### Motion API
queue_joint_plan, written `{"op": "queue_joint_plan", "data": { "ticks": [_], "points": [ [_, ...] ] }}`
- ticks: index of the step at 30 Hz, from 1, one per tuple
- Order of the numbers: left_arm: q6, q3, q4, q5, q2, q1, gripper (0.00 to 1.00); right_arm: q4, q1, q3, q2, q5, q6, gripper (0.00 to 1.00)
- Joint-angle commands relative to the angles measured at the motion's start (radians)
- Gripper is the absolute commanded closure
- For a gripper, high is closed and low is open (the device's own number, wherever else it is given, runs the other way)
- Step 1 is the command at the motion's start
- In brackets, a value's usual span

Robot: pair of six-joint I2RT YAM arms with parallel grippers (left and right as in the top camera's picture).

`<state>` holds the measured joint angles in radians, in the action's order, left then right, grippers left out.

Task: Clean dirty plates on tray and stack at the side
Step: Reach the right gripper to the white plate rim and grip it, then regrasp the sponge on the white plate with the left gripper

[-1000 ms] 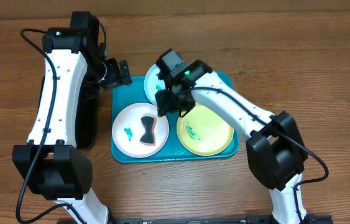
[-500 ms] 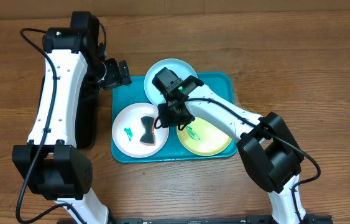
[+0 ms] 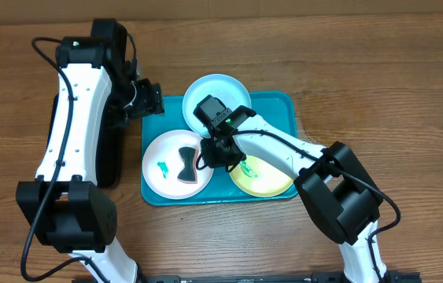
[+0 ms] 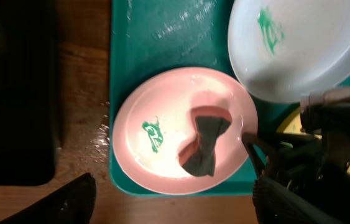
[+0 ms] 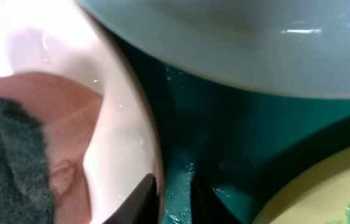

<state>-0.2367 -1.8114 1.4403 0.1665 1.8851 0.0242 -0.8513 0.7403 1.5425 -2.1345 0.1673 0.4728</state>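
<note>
On the bench (image 3: 378, 94), the right gripper (image 3: 212, 155) sits low at the right rim of the white plate (image 3: 156, 149), fingers nearly together astride it; whether they pinch it cannot be told. A sponge (image 3: 185, 162) lies on that plate beside a green smear (image 3: 162, 167). The left gripper (image 3: 150, 97), fingers wide apart and empty, hovers over the far left corner of the tray (image 3: 280, 106). The cyan plate (image 3: 225, 88) overlaps the tray's far rim; the yellow-green plate (image 3: 272, 174) lies at the right.
</note>
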Motion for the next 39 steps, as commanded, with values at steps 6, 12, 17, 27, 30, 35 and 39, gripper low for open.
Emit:
{"op": "queue_joint_plan", "data": {
  "ticks": [6,12,17,27,30,35,39],
  "points": [
    [0.129,0.178,-0.056,0.186,0.0,-0.002,0.51,0.013,0.002,-0.004,-0.003,-0.001,0.026,0.88],
    [0.16,0.324,-0.142,0.288,0.0,0.019,0.69,0.028,0.002,-0.004,-0.003,-0.001,0.03,0.89],
    [0.159,0.414,-0.236,0.291,0.0,0.064,0.61,0.039,0.002,-0.004,-0.003,-0.001,0.03,0.89],
    [0.054,0.537,-0.434,0.213,0.002,0.14,0.63,0.039,0.002,-0.004,-0.003,-0.002,0.029,0.89],
    [0.053,0.56,-0.456,0.209,0.003,0.141,0.65,0.038,0.002,-0.004,-0.003,-0.002,0.029,0.9],
    [0.045,0.594,-0.482,0.163,0.003,0.141,0.63,0.039,0.002,-0.004,-0.003,-0.002,0.029,0.9],
    [0.045,0.612,-0.492,0.167,0.003,0.141,0.59,0.039,0.002,-0.004,-0.003,-0.002,0.029,0.9]
  ]
}}
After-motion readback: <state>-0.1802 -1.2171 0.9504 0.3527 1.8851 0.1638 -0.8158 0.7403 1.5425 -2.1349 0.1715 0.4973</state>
